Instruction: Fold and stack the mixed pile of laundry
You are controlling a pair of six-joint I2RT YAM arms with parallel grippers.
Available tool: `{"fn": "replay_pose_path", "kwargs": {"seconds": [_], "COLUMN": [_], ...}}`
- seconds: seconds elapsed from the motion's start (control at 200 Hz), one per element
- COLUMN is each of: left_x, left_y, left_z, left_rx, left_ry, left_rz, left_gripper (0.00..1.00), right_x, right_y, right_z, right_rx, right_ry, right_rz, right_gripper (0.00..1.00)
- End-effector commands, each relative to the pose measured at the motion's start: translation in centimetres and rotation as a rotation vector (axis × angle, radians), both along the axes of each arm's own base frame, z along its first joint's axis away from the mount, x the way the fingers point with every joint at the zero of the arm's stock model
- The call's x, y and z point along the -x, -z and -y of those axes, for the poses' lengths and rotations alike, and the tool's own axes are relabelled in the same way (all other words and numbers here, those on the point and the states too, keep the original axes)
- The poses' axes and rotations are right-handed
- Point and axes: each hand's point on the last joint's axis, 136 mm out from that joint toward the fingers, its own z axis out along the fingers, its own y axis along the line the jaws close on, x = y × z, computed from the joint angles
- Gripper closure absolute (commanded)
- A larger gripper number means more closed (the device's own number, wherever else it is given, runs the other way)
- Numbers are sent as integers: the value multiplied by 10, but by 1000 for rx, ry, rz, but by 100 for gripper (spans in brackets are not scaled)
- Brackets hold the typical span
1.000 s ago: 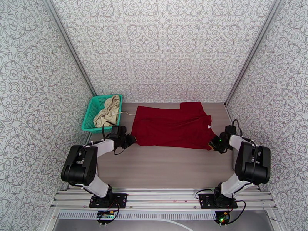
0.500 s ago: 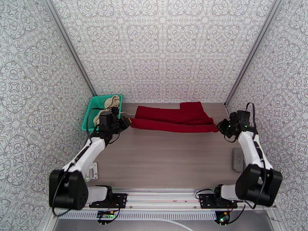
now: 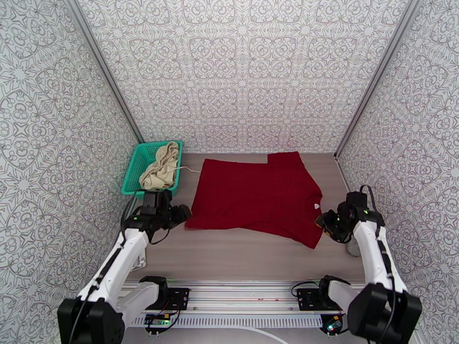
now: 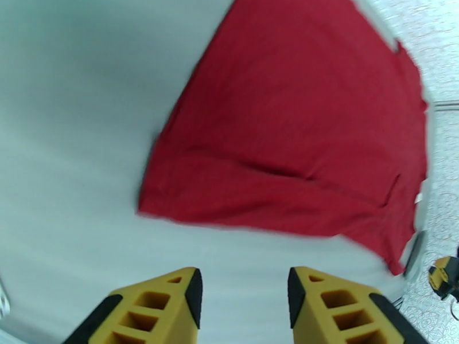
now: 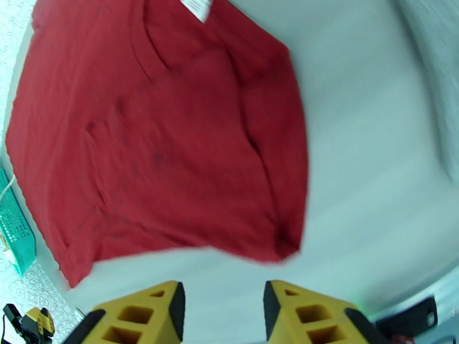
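Large dark red short-sleeved cloth shirt (image 3: 255, 196) lies flat between the claws, long axis claw-to-claw; left gripper (image 4: 244, 282) and right gripper (image 5: 224, 293) both parted, empty, each just off its near corner.

Counted what I had on screen: one red shirt (image 3: 255, 196), one beige garment (image 3: 160, 170) and one teal basket (image 3: 136, 164), all on one table (image 3: 241, 256). Then the left gripper (image 4: 245, 299) and the right gripper (image 5: 224, 311), so two of those. The shirt had one white tag (image 5: 197, 6).
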Motion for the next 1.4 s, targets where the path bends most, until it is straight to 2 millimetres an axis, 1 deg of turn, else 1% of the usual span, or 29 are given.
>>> {"fn": "replay_pose_path", "kwargs": {"seconds": [0.0,0.055,0.11,0.21,0.275,0.345,0.4,0.415,0.445,0.465,0.52,0.62,0.655,0.7,0.77,0.84,0.91,1.035,1.095,1.175,1.26,1.395], "left_x": [8,1,-8,-27,-38,-54,-70,-75,-83,-89,-102,-121,-128,-135,-144,-147,-147,-143,-142,-141,-141,-140], "left_y": [1,1,1,6,14,19,17,15,13,12,10,13,16,20,30,37,42,50,51,53,54,58], "left_z": [-7,-6,0,20,31,41,50,53,58,62,74,96,101,106,110,112,113,110,109,107,106,105], "left_rx": [-42,-51,-39,-19,-22,-15,3,5,4,1,-2,2,2,13,29,41,47,48,52,58,58,63], "left_ry": [7,23,49,127,169,198,220,230,249,262,303,368,376,381,380,378,380,377,371,367,362,357], "left_rz": [-38,-30,-18,-15,-28,-14,2,9,20,27,44,61,70,71,59,48,41,25,24,21,19,14], "left_gripper": [52,51,50,49,46,44,44,44,45,45,45,46,46,46,48,49,49,49,49,49,49,49], "right_x": [12,8,3,-11,-22,-43,-59,-66,-76,-87,-107,-127,-133,-141,-150,-155,-156,-148,-143,-140,-141,-141], "right_y": [-9,-6,0,14,25,35,40,41,43,44,48,64,69,79,90,98,100,106,111,113,111,106], "right_z": [5,7,5,-4,-7,1,12,14,15,14,16,25,27,29,25,21,22,28,29,28,27,25], "right_rx": [44,47,41,103,132,172,218,227,225,216,211,232,235,227,195,169,167,207,220,213,205,203], "right_ry": [-16,-21,-37,-127,-167,-156,-147,-145,-146,-148,-141,-138,-135,-134,-148,-155,-158,-172,-180,-182,-180,-193], "right_rz": [-39,-44,-49,-88,-105,-89,-103,-100,-91,-66,-53,-97,-99,-114,-137,-141,-149,-182,-201,-204,-191,-179], "right_gripper": [56,55,54,53,51,49,49,49,49,49,49,49,49,50,52,58,62,63,66,76,87,100]}}
